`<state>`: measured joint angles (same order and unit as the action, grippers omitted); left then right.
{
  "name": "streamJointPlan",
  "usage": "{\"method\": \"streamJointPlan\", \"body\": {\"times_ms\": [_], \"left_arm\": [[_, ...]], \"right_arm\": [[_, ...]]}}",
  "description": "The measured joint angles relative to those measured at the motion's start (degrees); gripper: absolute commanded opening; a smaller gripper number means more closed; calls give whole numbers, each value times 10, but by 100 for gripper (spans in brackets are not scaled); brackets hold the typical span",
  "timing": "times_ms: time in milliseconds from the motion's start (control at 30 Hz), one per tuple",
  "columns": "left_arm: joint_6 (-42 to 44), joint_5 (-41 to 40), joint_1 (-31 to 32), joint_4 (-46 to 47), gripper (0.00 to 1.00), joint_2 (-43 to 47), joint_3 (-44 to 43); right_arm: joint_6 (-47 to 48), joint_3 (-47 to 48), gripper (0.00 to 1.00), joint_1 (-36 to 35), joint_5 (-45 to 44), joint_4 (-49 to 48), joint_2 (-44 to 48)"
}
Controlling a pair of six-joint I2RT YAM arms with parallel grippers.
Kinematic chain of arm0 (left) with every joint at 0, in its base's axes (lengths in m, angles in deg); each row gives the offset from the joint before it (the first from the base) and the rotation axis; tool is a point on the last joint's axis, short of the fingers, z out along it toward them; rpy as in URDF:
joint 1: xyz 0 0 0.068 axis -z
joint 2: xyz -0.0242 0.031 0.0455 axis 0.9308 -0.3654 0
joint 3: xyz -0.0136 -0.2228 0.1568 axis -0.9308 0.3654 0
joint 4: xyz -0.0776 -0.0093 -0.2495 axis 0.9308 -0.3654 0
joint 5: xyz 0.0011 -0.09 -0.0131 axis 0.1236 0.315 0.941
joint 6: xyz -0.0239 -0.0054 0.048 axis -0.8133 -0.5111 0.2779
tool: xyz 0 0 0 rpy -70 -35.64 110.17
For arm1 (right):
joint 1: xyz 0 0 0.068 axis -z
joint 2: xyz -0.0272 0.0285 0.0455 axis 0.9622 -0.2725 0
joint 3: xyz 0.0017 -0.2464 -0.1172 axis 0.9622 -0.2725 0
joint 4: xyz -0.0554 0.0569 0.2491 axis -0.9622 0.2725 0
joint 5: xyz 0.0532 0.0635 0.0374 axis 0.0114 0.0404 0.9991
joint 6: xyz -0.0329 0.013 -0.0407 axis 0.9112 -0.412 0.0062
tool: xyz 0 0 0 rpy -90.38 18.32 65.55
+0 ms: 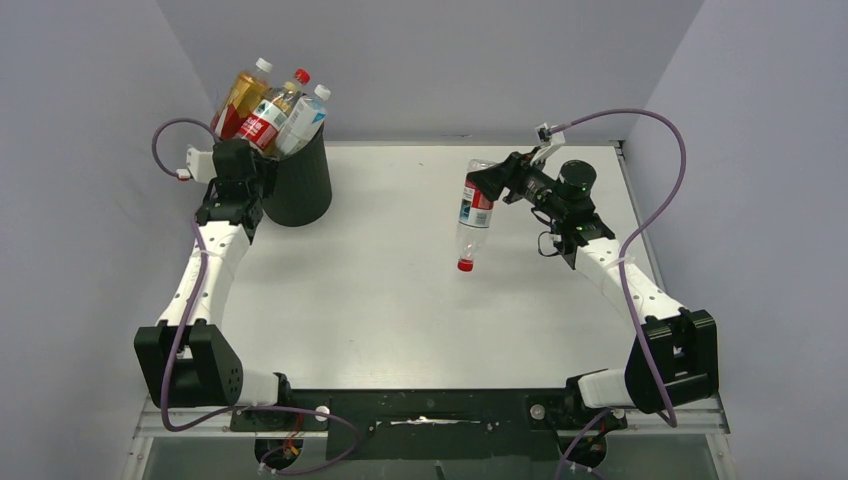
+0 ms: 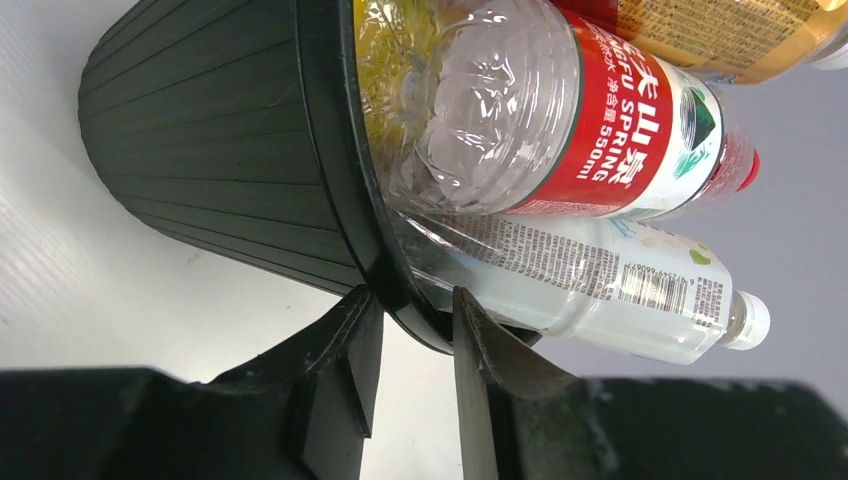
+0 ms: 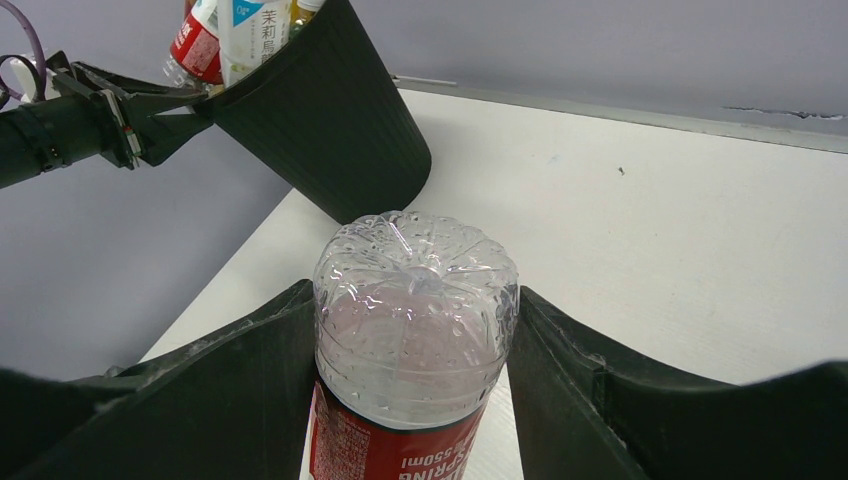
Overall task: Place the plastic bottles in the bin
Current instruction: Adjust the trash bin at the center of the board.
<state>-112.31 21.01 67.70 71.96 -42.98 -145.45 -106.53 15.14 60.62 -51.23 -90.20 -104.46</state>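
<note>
**Bottle in transit.** One clear bottle point(image 1: 474, 215) with a red label and red cap is held over the right half of the worktop point(image 1: 380, 290), well apart from the bin point(image 1: 300, 182). The right jaws pinch it at the base end, one on either side of the body. The ribbed bottom faces the right wrist camera point(image 3: 415, 310) and the cap points toward the near edge. Whether the cap touches the worktop cannot be told.

**Bin.** The black ribbed bin stands at the far left corner, tilted, with its mouth leaning toward the left wall. Four bottles stick neck-first out of its mouth:
- an amber bottle point(image 1: 243, 95);
- a red-label bottle point(image 1: 268, 120);
- a white bottle point(image 1: 303, 118) with a pale label;
- a bottle with a yellowish cap.

In the left wrist view the red-label bottle point(image 2: 560, 110) lies on top of the white bottle point(image 2: 600, 285), and both reach past the rim.

**Left jaws.** These are closed on the bin's rolled rim point(image 2: 405, 300), one outside the wall and one inside.

**Surroundings.** The left arm point(image 1: 215, 262) and right arm point(image 1: 625, 275) reach from the near edge. Purple cables point(image 1: 640, 115) loop above each arm.
</note>
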Motion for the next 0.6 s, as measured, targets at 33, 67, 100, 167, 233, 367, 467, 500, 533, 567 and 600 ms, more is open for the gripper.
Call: {"method": "streamJointPlan", "body": {"times_ms": [33,67,100,167,233,367,467,500,533,567,600], "left_arm": [[-3,-2,0,0,25,0,0],[-6,-3,0,0,25,0,0],[-7,-5,0,0,25,0,0],[-9,-7,0,0,25,0,0],[-11,-7,-1,1,24,0,1],[-12,-4,-9,5,24,0,3],[-12,2,-21,7,24,0,4],[-11,4,-24,7,22,0,4],[-11,6,-28,8,20,0,4],[-11,8,-32,8,18,0,4],[-10,11,-36,8,17,0,4]], "right_arm": [[0,0,41,0,0,0,0],[0,0,41,0,0,0,0],[0,0,41,0,0,0,0],[0,0,41,0,0,0,0],[0,0,41,0,0,0,0],[0,0,41,0,0,0,0],[0,0,41,0,1,0,0],[0,0,41,0,1,0,0],[0,0,41,0,2,0,0],[0,0,41,0,2,0,0],[0,0,41,0,3,0,0]]}}
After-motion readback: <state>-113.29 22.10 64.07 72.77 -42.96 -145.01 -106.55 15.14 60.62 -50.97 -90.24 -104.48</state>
